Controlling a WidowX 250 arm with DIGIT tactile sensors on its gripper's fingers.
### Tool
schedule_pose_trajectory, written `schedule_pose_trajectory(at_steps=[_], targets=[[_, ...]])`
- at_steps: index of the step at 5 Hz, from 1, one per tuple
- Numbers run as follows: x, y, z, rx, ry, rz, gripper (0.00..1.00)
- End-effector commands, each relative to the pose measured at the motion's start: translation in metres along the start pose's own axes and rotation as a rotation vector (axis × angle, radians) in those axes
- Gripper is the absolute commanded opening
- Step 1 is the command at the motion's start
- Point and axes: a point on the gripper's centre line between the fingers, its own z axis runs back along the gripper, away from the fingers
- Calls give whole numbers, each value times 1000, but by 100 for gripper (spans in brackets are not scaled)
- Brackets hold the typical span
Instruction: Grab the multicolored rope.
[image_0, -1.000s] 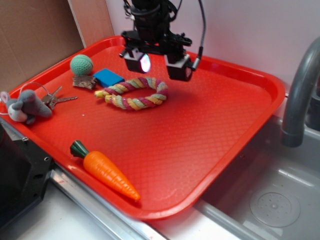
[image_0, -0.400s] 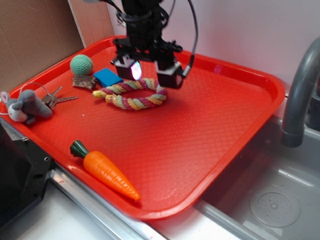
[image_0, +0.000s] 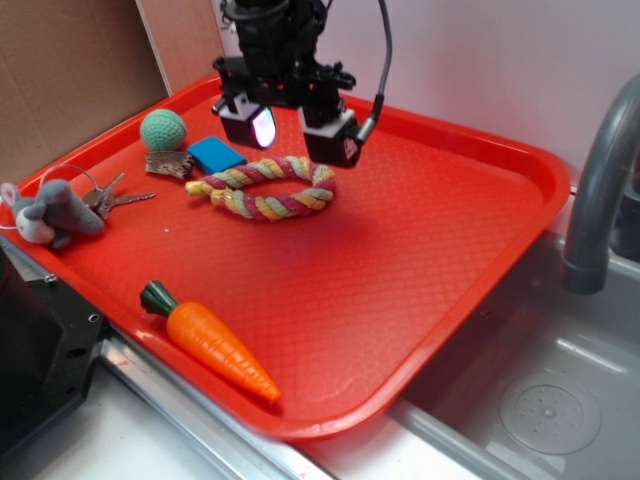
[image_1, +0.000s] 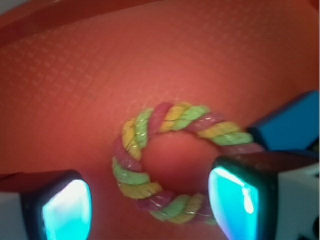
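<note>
Hovering over the far left of the red tray (image_0: 440, 250), the gripper (image_0: 290, 125) spreads its fingers wide (nothing held) above the multicolored rope (image_0: 265, 188).

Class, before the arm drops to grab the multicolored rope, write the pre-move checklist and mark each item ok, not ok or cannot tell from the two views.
1. Hand open wide enough: ok, the fingers stand apart with nothing between them.
2. Hand above the multicolored rope: ok, the wrist view shows the ring between the two fingers.
3. Rope free to lift: ok, it lies flat on the red tray with nothing on top.
4. Blue block clear of the fingers: cannot tell; in the wrist view it sits right beside one finger.
5. Carrot, teal ball, keys out of the way: ok, all apart from the rope.
</note>
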Motion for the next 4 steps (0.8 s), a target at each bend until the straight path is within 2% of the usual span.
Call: schedule_pose_trajectory(at_steps=[1,2,3,4], targets=[[16,-3,-46,-76,-39,-64,100],[14,-1,-61,33,30,-43,100],[10,6,-55,67,76,-31,0],[10,19,-32,67,134,-19,0]])
